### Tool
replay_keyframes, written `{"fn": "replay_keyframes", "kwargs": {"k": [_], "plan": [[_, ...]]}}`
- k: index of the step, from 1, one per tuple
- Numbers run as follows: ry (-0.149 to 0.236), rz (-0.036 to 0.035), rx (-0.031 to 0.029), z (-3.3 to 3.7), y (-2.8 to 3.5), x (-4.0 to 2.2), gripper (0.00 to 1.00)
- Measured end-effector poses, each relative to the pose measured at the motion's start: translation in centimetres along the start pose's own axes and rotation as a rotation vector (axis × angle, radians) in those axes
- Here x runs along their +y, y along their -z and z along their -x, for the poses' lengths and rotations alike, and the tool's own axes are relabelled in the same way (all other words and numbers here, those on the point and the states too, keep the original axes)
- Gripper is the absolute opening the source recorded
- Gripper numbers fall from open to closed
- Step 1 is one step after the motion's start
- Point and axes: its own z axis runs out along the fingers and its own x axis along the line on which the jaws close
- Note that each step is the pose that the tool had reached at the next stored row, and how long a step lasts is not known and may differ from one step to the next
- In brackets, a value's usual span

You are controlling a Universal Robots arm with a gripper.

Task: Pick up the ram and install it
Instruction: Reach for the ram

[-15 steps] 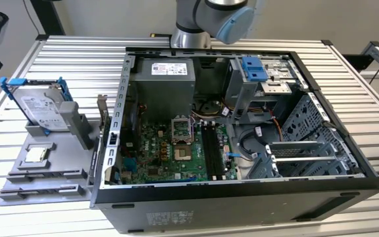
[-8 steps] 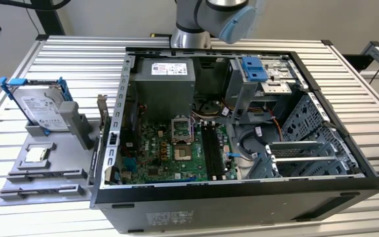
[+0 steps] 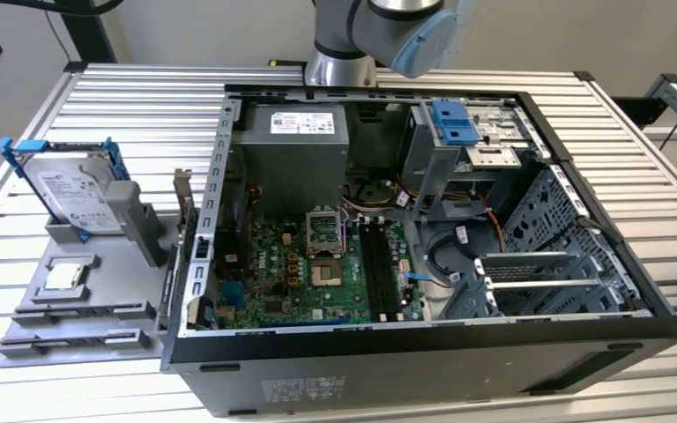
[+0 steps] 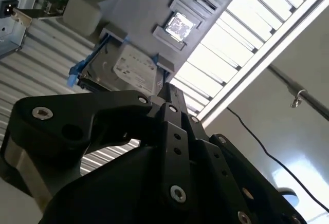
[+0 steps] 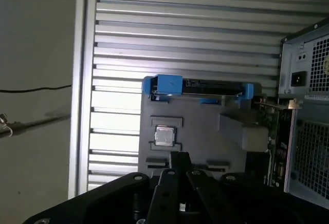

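We see a ribbed metal table (image 3: 138,97) of long silvery slats, with an open black computer case (image 3: 585,328) lying on its side. Inside, a green motherboard (image 3: 271,280) is studded with small parts, a square socket (image 3: 324,247) has a metal frame, and long dark memory slots (image 3: 376,264) run beside it. A boxy grey power supply (image 3: 297,137) fills the far corner, and perforated metal drive cages sit toward the exterior view's right.

The robot arm (image 3: 368,35), smooth grey with a pale blue cap, rises behind the case.

On the exterior view's left, just beside the case, stands a matte grey moulded holder (image 3: 80,345) with stepped ledges. A flat silver hard drive (image 3: 74,189) in a blue plastic frame stands upright at its far end. A small square shiny processor chip (image 3: 66,275) lies flat in a recess in its middle. A thin green expansion card (image 5: 272,131) with a metal bracket stands on edge between holder and case.

In both wrist views the gripper (image 4: 172,91) is a set of black bolted links converging to a narrow tip. It hangs above the holder, and the jaws look pressed together with nothing between them.

We cannot tell from these views where the ram lies.
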Motion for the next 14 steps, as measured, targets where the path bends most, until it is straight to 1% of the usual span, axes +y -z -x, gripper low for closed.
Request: {"fn": "replay_keyframes", "kwargs": {"k": [2,5,7,10,14], "plan": [[0.000,-0.0002,0.0003,-0.01,0.02,-0.13,0.00],[-0.004,-0.0001,0.0018,-0.05,0.05,-0.93,0.00],[-0.005,0.0001,0.0021,0.04,0.06,-1.61,0.00],[-0.004,0.0000,0.0025,0.37,0.09,-2.64,0.00],[-0.005,0.0000,0.0025,0.45,0.10,-4.16,0.00]]}}
